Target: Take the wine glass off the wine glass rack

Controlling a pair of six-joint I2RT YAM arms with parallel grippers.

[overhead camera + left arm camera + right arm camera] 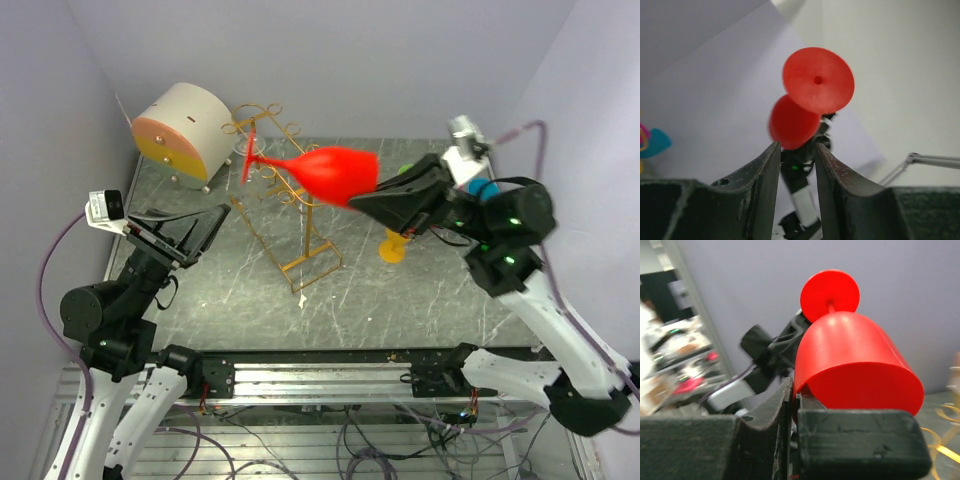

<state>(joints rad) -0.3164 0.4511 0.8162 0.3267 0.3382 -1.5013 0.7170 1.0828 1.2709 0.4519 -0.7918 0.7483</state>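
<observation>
The red wine glass (330, 172) lies sideways in the air, its round foot (248, 158) pointing left over the top of the gold wire wine glass rack (290, 230). I cannot tell whether the foot touches the rack. My right gripper (360, 200) is shut on the rim of the bowl (855, 360), one finger inside and one outside. My left gripper (215, 222) stands open and empty to the left of the rack. In the left wrist view the wine glass foot (818, 80) faces me above the left gripper (796, 150), apart from it.
A round white-and-orange drawer box (180, 130) stands at the back left next to the rack. A yellow object (393, 245) sits on the table under my right arm. Walls close in on the left, back and right.
</observation>
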